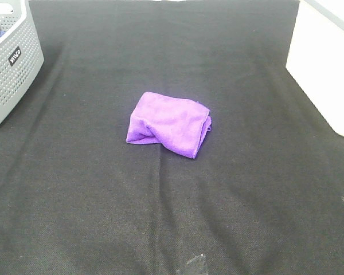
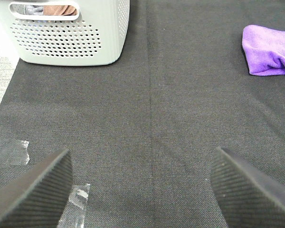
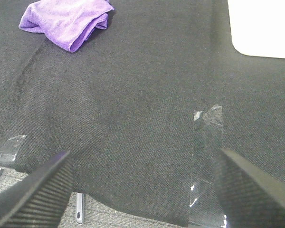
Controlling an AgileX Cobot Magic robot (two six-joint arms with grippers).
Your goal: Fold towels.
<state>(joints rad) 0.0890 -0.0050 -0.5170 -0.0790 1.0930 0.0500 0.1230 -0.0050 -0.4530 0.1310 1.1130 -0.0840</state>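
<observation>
**Purple towel folded in the middle of the black cloth, both claws apart and empty**

At the near edge of the black cloth [image 1: 160, 217], strips of clear tape [image 1: 196, 263] hold the fabric down; another strip of tape [image 3: 206, 142] shows in the right wrist view, running to the edge of the cloth. The left gripper [image 2: 142, 190] hangs over bare cloth near that edge with its ribbed fingers [image 2: 35, 190] wide apart and nothing between them. The right gripper [image 3: 142, 190] does the same, its fingers [image 3: 249, 187] spread and empty, with the edge of the cloth and a grey floor just below.

Farther in, at about the middle of the surface, lies the towel [image 1: 169, 123], bright purple and folded over into a small, slightly rumpled bundle with layered edges showing on its right side. It rests flat on the cloth, well apart from both grippers.

At the far left corner stands a grey perforated basket [image 1: 11, 63] with a small dark label on its wall; something brownish shows through its handle slot in the left wrist view. At the far right edge sits a plain white box [image 1: 324, 63]
</observation>
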